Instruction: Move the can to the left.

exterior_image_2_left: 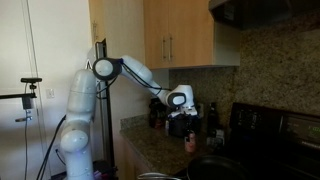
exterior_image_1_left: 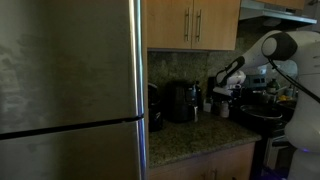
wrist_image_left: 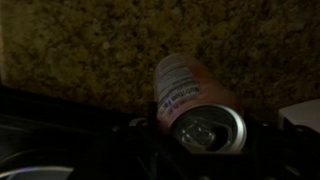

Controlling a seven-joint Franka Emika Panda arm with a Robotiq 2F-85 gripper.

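The can [wrist_image_left: 190,95] held between the jaws is pinkish-red, with a pale label panel of fine dark print and a silvery top. The jaws themselves are black. Beneath and beyond them the bench [wrist_image_left: 80,40] is granite speckled in brown, tan and black. Beside the jaws the appliance [exterior_image_1_left: 182,100] is black. Above them the cabinets [exterior_image_1_left: 190,22] are honey-toned wood, and the arm [exterior_image_1_left: 280,45] behind them is white.
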